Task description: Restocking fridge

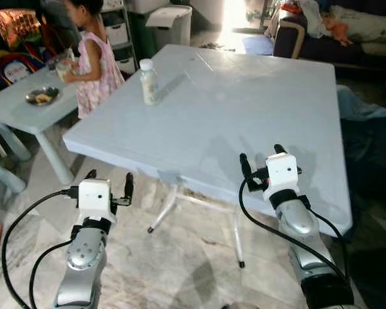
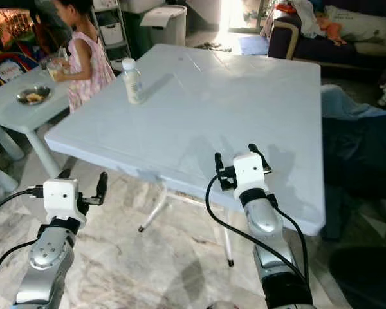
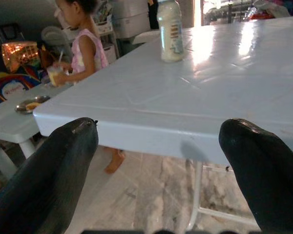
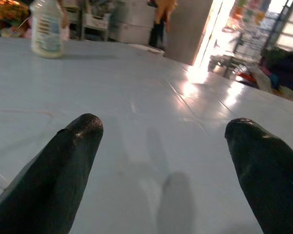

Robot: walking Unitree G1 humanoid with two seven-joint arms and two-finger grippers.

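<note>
Approach step, I judge: bottle (image 1: 148, 82) stands upright on desk (image 1: 244, 109) by its left edge, well apart from both released tools, left (image 1: 109, 183) and right (image 1: 262, 161); next, reach across.

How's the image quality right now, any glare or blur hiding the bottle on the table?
Eye views: sharp; the white plastic bottle is clear, backlight blown out behind the pale blue table. Right wrist view: glare streaks on the tabletop, bottle soft. Left wrist view: bottle sharp, claw fingers clear.
</note>
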